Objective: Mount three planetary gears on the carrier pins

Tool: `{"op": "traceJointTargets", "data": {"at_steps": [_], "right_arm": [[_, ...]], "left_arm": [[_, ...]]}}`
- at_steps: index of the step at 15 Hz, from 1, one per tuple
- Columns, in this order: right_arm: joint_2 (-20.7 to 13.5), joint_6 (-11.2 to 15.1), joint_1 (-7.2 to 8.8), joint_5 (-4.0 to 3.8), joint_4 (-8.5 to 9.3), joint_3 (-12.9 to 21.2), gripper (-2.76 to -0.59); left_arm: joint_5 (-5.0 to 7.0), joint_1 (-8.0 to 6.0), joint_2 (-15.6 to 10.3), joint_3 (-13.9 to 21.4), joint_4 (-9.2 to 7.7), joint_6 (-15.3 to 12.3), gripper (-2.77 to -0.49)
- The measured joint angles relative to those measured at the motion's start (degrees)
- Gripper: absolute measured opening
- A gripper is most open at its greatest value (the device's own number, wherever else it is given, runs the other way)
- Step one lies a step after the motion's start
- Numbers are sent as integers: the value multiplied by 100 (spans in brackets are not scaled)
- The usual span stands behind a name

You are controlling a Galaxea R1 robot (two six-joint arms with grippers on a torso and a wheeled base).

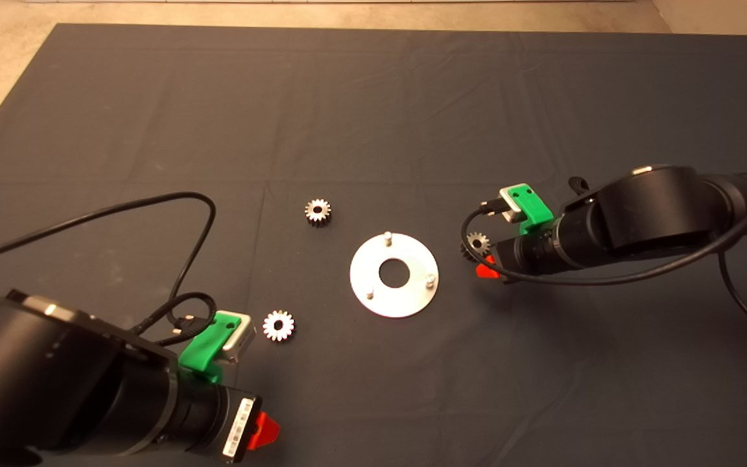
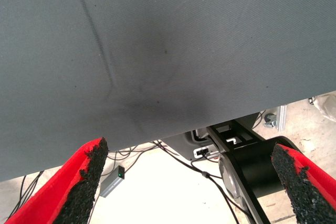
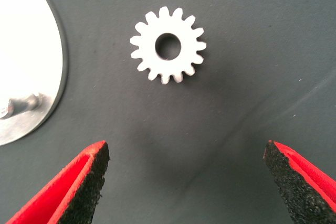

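A flat silver disc (image 1: 412, 298) lies mid-mat with three carrier pins (image 1: 387, 237) (image 1: 430, 279) (image 1: 369, 294) standing bare. Three planetary gears lie flat on the mat: one (image 1: 318, 211) beyond the disc's left side, one (image 1: 279, 325) to its near left, one (image 1: 477, 244) just right of it. My right gripper (image 1: 485, 267) hovers over that right gear (image 3: 168, 45), open, its pads (image 3: 89, 182) wide apart and the gear ahead of them; the disc's edge (image 3: 26, 51) and a pin (image 3: 29, 100) show beside it. My left gripper (image 1: 263, 431) waits open at the lower left.
A black cable (image 1: 153, 207) loops over the mat left of the gears. The left wrist view shows my open left gripper (image 2: 189, 182) over the mat's front edge (image 2: 157, 140), with floor, cables and a black stand (image 2: 247, 166) beyond.
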Motion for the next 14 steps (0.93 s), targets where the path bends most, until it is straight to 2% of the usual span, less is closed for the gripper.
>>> {"op": "traceJointTargets", "data": {"at_steps": [5, 14], "right_arm": [[117, -47, -1, -1, -2, -299, -116], [597, -71, -17, 2, -7, -920, -116]], "left_arm": [[0, 0, 2, 0, 0, 0, -104], [-1, 0, 11, 0, 1, -10, -104]]}}
